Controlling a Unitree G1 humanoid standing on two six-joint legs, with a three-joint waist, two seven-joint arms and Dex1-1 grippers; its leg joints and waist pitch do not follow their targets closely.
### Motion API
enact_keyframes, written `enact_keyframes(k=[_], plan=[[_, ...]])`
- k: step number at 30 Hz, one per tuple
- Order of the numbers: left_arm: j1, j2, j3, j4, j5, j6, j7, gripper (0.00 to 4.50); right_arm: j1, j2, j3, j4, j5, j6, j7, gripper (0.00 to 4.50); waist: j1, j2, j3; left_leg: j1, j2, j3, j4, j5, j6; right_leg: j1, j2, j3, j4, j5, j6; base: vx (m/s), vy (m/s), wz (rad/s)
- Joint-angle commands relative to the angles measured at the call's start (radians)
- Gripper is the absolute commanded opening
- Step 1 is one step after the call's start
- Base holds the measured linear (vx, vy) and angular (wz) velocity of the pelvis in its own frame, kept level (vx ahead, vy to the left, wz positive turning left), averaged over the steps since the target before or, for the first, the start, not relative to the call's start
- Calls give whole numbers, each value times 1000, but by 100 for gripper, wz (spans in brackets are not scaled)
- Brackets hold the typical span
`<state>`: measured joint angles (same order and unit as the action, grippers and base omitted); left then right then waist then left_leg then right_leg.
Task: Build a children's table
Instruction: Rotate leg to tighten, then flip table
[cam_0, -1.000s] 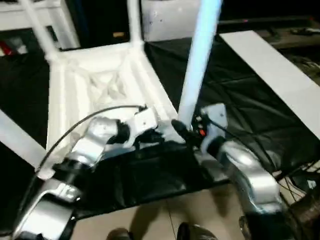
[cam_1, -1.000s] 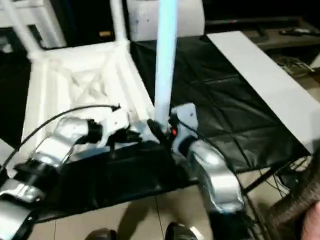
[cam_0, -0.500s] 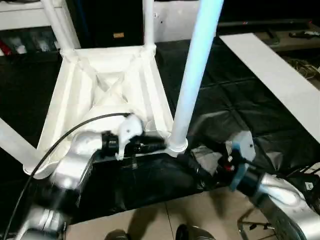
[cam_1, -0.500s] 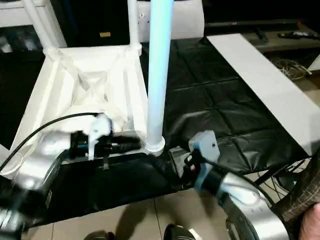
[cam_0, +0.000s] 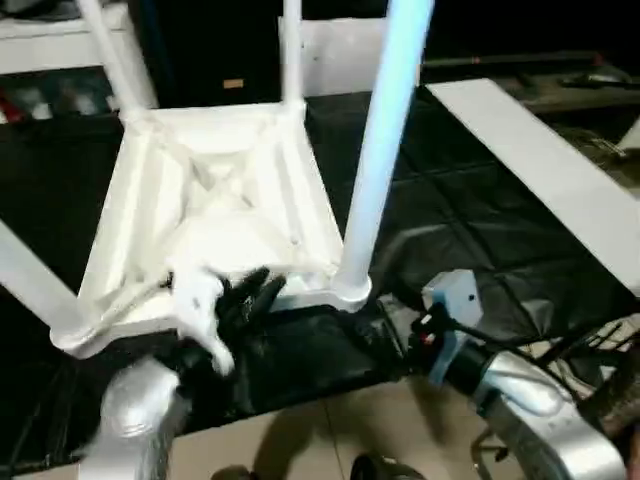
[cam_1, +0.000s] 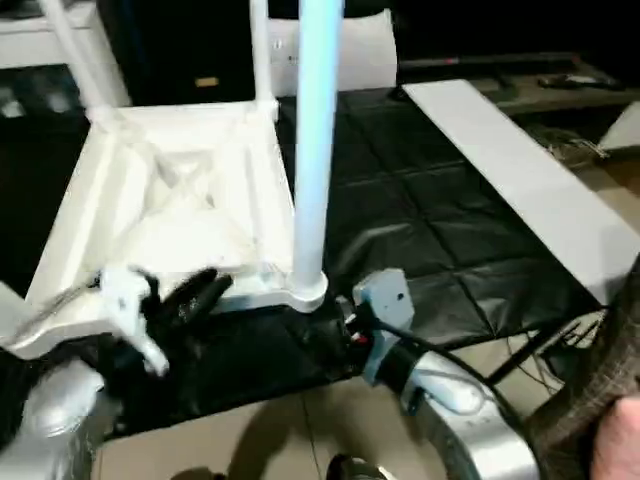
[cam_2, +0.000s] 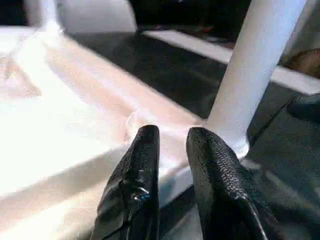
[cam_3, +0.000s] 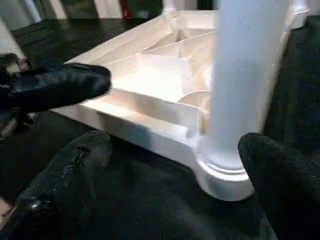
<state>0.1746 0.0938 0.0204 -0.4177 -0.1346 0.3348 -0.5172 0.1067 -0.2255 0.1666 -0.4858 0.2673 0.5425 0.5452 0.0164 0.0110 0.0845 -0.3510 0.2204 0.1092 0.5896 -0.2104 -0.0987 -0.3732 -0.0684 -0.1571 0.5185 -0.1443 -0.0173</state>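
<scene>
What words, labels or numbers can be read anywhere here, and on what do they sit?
None can be read.
Small orange tag on the dark unit behind the tabletop: too blurred to read.
Red and white spot on the right gripper: no legible text.
Legs and board: plain white, no marks.

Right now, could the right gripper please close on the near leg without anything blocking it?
Probably yes: the right gripper is open, the near leg stands just beyond its fingertips, nothing between.

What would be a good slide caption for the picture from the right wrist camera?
Open right claw facing the near leg standing in a corner socket of the upside-down white tabletop on black cloth.
</scene>
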Motion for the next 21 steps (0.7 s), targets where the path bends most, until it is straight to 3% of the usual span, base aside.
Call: enact_keyframes(k=[1, 2, 3, 4, 5, 6, 7, 8, 9, 10, 11, 12, 13, 14, 15, 16, 17, 18, 20, 21], plan=[[28, -32, -7, -56, 13, 15, 60, 106, 1, -25, 22, 16, -17, -20, 17, 450, -6, 22, -35, -34, 95, -121, -191, -731, 52, 58, -21, 50, 93, -187, -52, -49, -67, 47], [40, -44, -5, -67, 4, 17, 69, 106, 4, -33, 32, 19, -28, -33, 23, 450, -10, 9, -28, -23, 60, -131, -165, -718, 77, 38, -36, 71, 87, -220, -104, -49, -67, 47], [56, -52, -3, -88, 0, 22, 81, 106, 7, -37, 37, 22, -31, -35, 24, 450, -9, -4, -28, -43, 27, -118, -138, -682, 68, 50, -56, 80, 50, -337, -125, 12, -104, 62], [71, -58, 1, -108, 2, 52, 100, 106, 9, -39, 38, 25, -32, -39, 25, 450, 14, -25, -34, -46, -66, -56, -46, -450, 45, 42, -130, 76, -46, -733, -78, 16, -79, 50], [93, -64, 1, -127, 13, 55, 122, 106, 13, -44, 41, 30, -30, -49, 35, 450, 23, -36, -29, -27, -74, -45, 15, -326, 57, 27, -188, 73, -95, -927, -43, 16, -79, 50], [106, -65, -1, -136, 17, 54, 127, 106, 15, -48, 42, 31, -28, -56, 42, 450, 20, -60, -39, -51, -69, -30, 112, -98, 85, 44, -260, 63, -134, -1021, 13, -5, -20, 36], [118, -65, -3, -145, 22, 51, 131, 106, 17, -52, 43, 32, -27, -63, 51, 450, 31, -57, -39, -80, -52, -33, 143, -64, 104, 59, -308, 76, -123, -918, 38, -6, 2, 43], [132, -60, -13, -153, 31, 33, 138, 106, 20, -52, 41, 32, -19, -75, 57, 450, 47, -53, -44, -93, -34, -43, 149, -88, 111, 82, -342, 88, -101, -752, 11, -6, 2, 43], [132, -60, -13, -153, 31, 33, 138, 106, 20, -52, 41, 32, -19, -75, 57, 450, 52, -52, -45, -97, -29, -47, 155, -98, 117, 94, -357, 89, -100, -678, -18, 1, 50, 58], [149, -56, -21, -163, 35, 32, 147, 106, 21, -53, 37, 34, -9, -72, 59, 450, 56, -37, -53, -61, -11, -52, 126, -106, 98, 82, -328, 142, -85, -570, -133, -18, 86, 45], [165, -59, -22, -167, 44, 18, 163, 106, 21, -57, 36, 36, -6, -74, 60, 450, 64, -41, -48, -63, 3, -52, 95, -109, 110, 93, -299, 127, -74, -522, -208, -18, 86, 45], [179, -74, -9, -171, 39, 13, 183, 106, 19, -61, 35, 39, 2, -77, 65, 450, 65, -12, -49, -32, 3, -28, -13, -38, 154, 87, -157, 55, -31, -407, -269, -14, 127, 20], [189, -86, 5, -176, 43, 7, 206, 126, 17, -63, 34, 41, 8, -86, 72, 450, 29, 18, -49, 26, 32, -31, -64, -65, 235, 22, -19, 16, 57, -318, -178, 2, 126, 15], [194, -97, 20, -177, 52, 5, 231, 137, 14, -62, 33, 42, 15, -92, 77, 450, 25, 26, -60, 40, 52, -42, -60, -80, 224, -3, -18, 46, 86, -213, -144, 2, 126, 15], [201, -109, 41, -177, 56, -15, 255, 137, 11, -61, 30, 38, 28, -99, 87, 450, 24, 22, -54, 26, 54, -40, -67, -129, 200, 0, -20, 58, 84, -172, -135, -14, 107, 19], [205, -115, 53, -176, 59, -30, 269, 143, 8, -60, 28, 36, 36, -103, 93, 450, 23, 11, -46, 12, 45, -34, -75, -258, 135, 15, -36, 88, 53, -143, -125, -29, 90, 15], [215, -114, 60, -177, 69, -49, 282, 146, 4, -54, 24, 38, 38, -111, 91, 450, 22, 9, -41, 11, 21, -25, -79, -400, 45, 22, -52, 111, 27, -208, -113, -29, 90, 15], [225, -114, 66, -177, 86, -44, 303, 156, -2, -48, 20, 40, 37, -120, 88, 450, 14, -1, -37, 4, 6, -24, -84, -516, -9, 28, -59, 122, 15, -336, -80, -58, 46, 4], [242, -117, 77, -180, 103, -45, 336, 181, -17, -38, 9, 52, 20, -140, 63, 450, 4, -12, -36, 2, -3, -27, -81, -575, -35, 24, -68, 128, -1, -462, -43, -69, 25, -8], [244, -117, 79, -180, 106, -46, 340, 187, -19, -37, 7, 54, 18, -143, 59, 450, 1, -14, -36, -1, -5, -27, -80, -571, -33, 23, -70, 130, -4, -483, -36, 0, 0, 0]])
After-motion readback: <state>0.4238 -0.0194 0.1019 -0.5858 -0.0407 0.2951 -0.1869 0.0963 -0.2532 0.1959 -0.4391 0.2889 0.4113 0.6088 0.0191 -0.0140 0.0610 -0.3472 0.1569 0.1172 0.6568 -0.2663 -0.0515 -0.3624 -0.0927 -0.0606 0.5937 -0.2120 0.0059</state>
